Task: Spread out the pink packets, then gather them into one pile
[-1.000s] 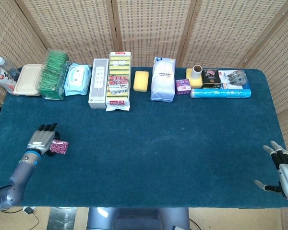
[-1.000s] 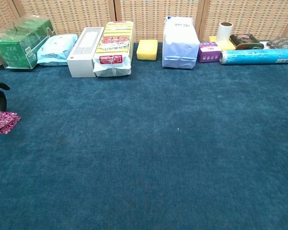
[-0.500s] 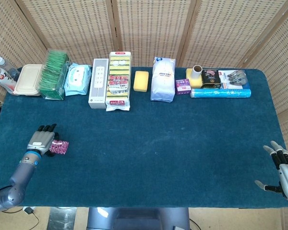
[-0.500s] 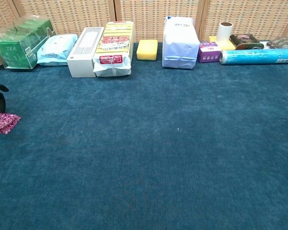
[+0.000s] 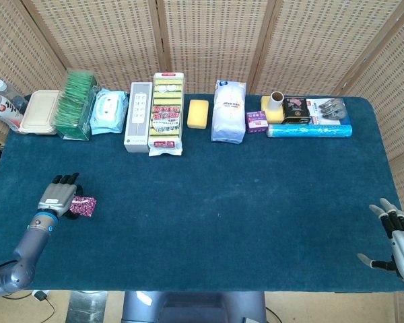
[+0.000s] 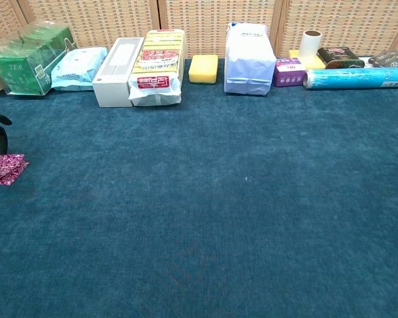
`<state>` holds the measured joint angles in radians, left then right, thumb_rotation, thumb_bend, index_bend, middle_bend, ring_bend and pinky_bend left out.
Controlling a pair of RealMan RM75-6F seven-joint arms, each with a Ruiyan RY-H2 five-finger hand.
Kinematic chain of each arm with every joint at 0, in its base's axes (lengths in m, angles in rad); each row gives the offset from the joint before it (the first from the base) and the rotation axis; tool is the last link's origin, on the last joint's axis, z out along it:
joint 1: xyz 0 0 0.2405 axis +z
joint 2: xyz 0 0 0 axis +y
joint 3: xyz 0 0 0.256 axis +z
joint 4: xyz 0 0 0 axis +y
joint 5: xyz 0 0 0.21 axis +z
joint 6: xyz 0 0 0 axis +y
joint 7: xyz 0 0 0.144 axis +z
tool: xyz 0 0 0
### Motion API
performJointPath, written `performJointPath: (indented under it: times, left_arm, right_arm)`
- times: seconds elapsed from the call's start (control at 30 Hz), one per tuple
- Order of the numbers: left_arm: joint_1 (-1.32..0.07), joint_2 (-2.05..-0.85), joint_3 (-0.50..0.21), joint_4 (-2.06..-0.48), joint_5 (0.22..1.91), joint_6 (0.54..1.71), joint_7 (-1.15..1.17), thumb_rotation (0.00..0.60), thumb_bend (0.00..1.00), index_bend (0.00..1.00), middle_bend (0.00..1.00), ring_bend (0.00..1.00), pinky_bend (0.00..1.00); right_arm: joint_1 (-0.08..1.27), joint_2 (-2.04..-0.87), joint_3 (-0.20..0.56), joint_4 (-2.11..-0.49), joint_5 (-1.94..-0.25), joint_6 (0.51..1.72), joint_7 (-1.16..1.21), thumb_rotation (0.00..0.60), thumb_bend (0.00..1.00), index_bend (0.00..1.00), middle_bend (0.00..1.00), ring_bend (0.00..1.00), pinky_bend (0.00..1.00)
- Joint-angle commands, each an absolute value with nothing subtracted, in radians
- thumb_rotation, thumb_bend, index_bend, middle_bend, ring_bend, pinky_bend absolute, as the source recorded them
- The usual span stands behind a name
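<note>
Near the table's left edge, the robot's left hand (image 5: 58, 194) rests on the blue cloth (image 5: 222, 202), its fingers lying over a small pile of pink packets (image 5: 83, 206); whether it grips them cannot be told. At the near right corner, the right hand (image 5: 397, 243) hovers with fingers apart, holding nothing. Along the far edge stand a white bag (image 5: 228, 112), a yellow sponge (image 5: 198, 114) and a green tea box (image 5: 75, 105).
</note>
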<state>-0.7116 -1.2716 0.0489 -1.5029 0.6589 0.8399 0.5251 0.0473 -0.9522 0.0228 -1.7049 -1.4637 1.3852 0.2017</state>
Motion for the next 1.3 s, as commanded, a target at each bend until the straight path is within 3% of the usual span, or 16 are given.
performJointPath:
  times: [0.03,1.3]
  left_arm:
    - [-0.713,-1.272,0.05,-1.503,0.66,0.841,0.528,0.6,0.21,0.41,0.0,0.0,0.0]
    - [-0.713,-1.264,0.059,-1.524,0.671,0.869,0.566,0.6,0.2,0.27,0.0,0.0,0.0]
  right_arm:
    - [0.048,-0.953,0.023,-1.705,-1.463,1.385,0.201,0.6,0.0,0.09,0.01,0.0,0.0]
    - [0.045,-0.952,0.024,-1.705,-1.463,1.39,0.206,0.6,0.0,0.09,0.01,0.0,0.0]
